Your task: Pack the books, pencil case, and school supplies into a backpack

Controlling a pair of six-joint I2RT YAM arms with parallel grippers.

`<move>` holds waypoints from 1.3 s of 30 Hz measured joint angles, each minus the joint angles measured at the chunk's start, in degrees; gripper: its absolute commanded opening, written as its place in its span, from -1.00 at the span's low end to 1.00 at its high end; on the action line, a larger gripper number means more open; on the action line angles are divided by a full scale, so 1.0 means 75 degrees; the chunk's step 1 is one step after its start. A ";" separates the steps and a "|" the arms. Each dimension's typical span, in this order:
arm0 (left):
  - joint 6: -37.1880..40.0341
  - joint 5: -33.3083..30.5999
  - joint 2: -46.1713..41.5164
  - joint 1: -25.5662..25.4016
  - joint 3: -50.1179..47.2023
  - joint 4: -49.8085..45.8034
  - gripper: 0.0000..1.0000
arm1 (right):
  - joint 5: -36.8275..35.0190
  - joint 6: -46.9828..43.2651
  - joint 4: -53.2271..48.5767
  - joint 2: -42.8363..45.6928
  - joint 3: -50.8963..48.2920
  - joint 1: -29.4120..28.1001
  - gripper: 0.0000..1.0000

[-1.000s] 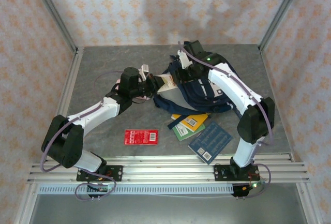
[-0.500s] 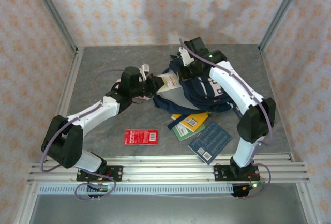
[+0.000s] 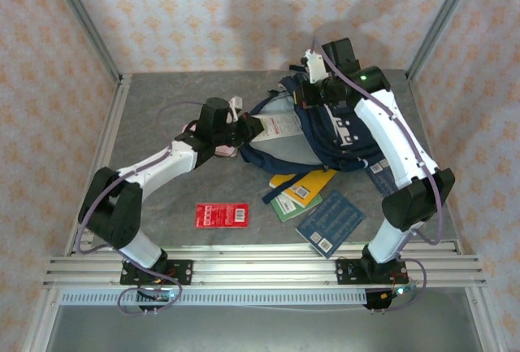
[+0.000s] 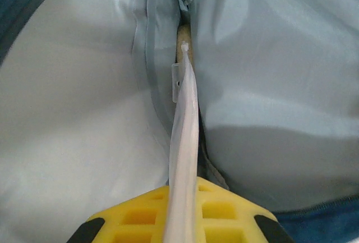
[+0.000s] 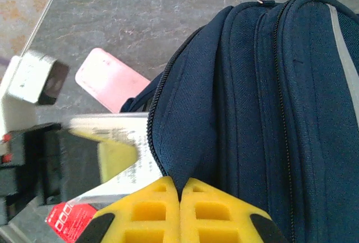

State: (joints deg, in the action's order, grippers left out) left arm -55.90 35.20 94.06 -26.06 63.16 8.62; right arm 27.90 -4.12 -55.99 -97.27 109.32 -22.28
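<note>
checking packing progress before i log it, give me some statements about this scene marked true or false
1. The red packet lies on the table, apart from the backpack. True.
2. The left gripper is open and empty. False: it is shut on the white packet, inside the backpack's pale lining.
3. The right gripper pinches the backpack's fabric. True.
4. All three books are packed. False: the orange-yellow book, green book and dark blue book lie on the table.

grey table (image 3: 162, 116), backpack (image 3: 313, 147), books (image 3: 329, 222), red packet (image 3: 221, 215)
</note>
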 measured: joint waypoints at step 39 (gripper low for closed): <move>0.0676 -0.0597 0.0560 0.0166 0.1513 -0.1743 0.49 | 0.0087 0.1306 0.1827 -0.0568 -0.0565 0.0093 -1.00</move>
State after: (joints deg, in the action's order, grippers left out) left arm -50.83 30.72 98.26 -24.82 74.50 -4.45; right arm 28.56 5.67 -42.28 -101.54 105.08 -21.58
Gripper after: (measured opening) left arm 0.747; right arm 0.042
